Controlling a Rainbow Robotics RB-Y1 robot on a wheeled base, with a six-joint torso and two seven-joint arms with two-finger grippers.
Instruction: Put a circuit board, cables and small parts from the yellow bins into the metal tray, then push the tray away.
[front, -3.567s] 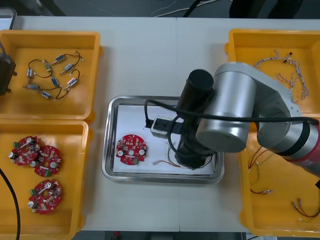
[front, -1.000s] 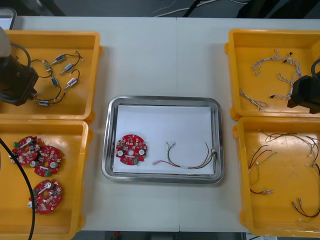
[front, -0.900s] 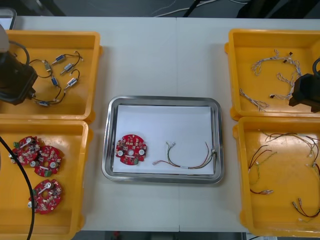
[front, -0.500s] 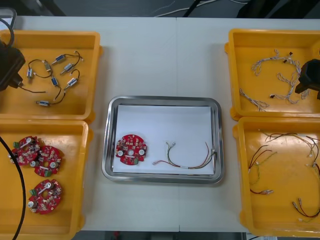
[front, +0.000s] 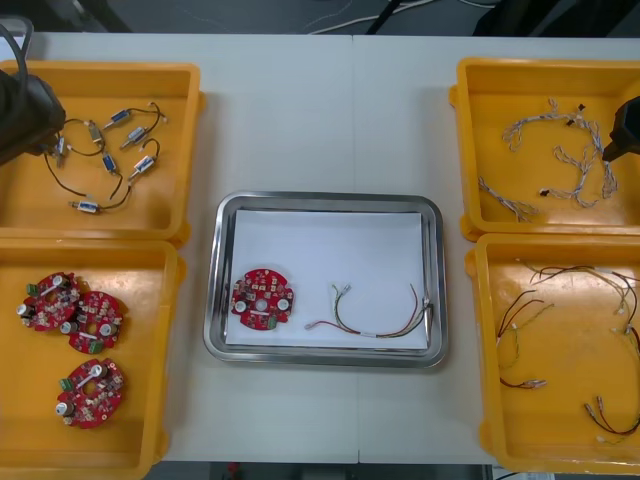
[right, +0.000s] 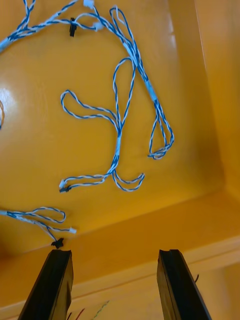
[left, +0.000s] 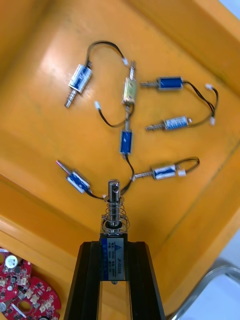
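While a circuit board (front: 262, 298) and a cable (front: 375, 325) lie in the metal tray (front: 325, 198), the small-parts step is in hand: the left gripper (left: 115, 250) hangs over the far-left yellow bin (front: 100, 75), fingers clamped on a small metal part (left: 115, 220). Next it must carry this right and nearer, above the tray, then release. The right gripper (right: 112, 255) hovers, fingers apart, over blue and white cables (right: 120, 125) in the far-right bin (front: 540, 75).

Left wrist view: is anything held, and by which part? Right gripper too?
The left gripper holds a small metal part by its blue body; its spring end sticks out beyond the jaws. The right gripper is open, holding nothing.
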